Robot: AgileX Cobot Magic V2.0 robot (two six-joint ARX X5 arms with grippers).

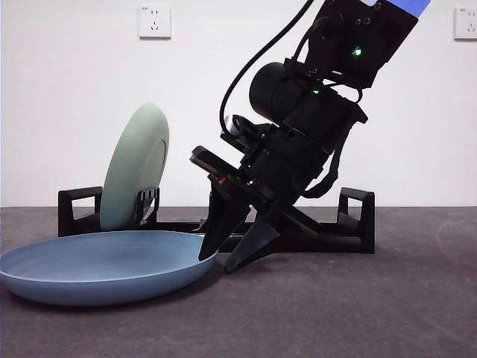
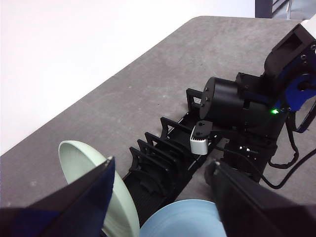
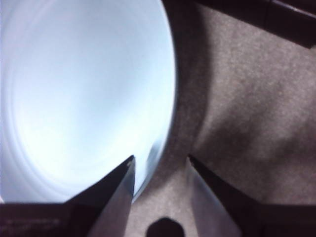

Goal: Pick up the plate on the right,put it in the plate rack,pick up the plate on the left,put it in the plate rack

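Observation:
A pale blue plate (image 1: pixel 97 265) (image 3: pixel 84 89) lies flat on the grey table at the left, in front of the plate rack (image 1: pixel 358 216) (image 2: pixel 163 148). A pale green plate (image 1: pixel 138 164) (image 2: pixel 84 160) stands upright in the rack's left end. My right gripper (image 1: pixel 216 263) (image 3: pixel 160 168) is down at the blue plate's right rim and open. One jaw is over the plate and the other outside the rim. My left gripper (image 2: pixel 162 165) hangs open high off to the left of the rack, holding nothing. From there the blue plate (image 2: pixel 182 219) shows just below the rack.
The white wall runs close behind the rack, with a socket (image 1: pixel 154 20) at upper left and another (image 1: pixel 466 22) at upper right. Grey table surface (image 1: pixel 358 306) stretches to the right of the blue plate. The right arm's body (image 2: pixel 247 108) leans over the rack's right half.

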